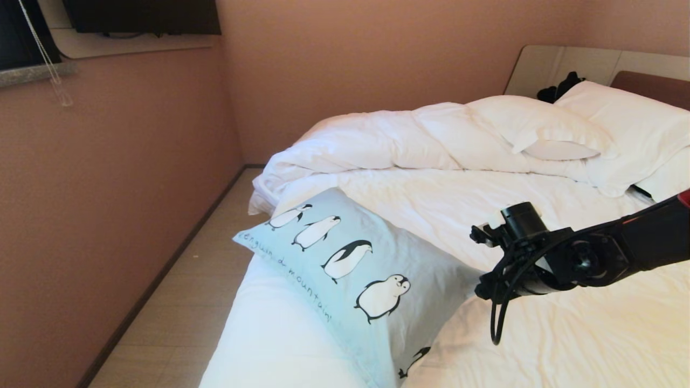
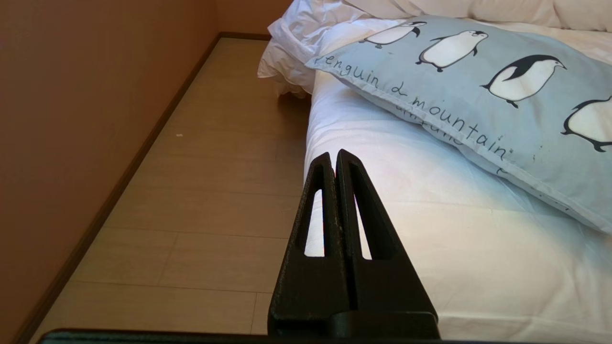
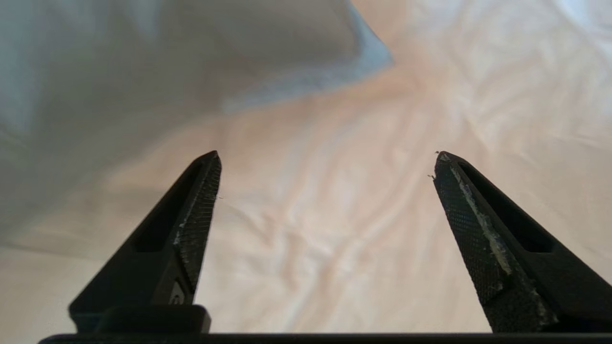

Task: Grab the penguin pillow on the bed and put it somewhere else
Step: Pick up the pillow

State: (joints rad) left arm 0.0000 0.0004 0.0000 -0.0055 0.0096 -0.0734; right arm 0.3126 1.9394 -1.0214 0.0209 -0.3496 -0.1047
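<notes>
R gripper point(image 3: 327, 165) is spread wide w/ nothing between its fingers point(image 3: 198, 200), hanging just above the wrinkled white sheet point(image 3: 334, 229), near the penguin pillow's closest corner but apart from it. In the head view the R arm point(image 1: 604, 253) reaches in from the right side over the mid bed; the gripper itself is visible at the arm's end there.

L gripper point(image 2: 334, 157) has its fingers pressed together, empty, sitting low by the bed's left near edge, partly over the wood floor point(image 2: 201, 191); not seen in the head view.

Penguin pillow point(image 1: 350, 269) lies flat on the bed point(image 1: 566, 334) at its left near part, running diagonally along the left edge, penguins & script face up, one corner sticking past the mattress side.

Farther back: bunched white duvet point(image 1: 377, 145) across the bed, white pillows point(image 1: 620, 118) at far right, a black clothing bundle point(image 1: 560, 89) behind them against the beige panel point(image 1: 544, 64). Pinkish wall point(image 1: 108, 178) on the left.
</notes>
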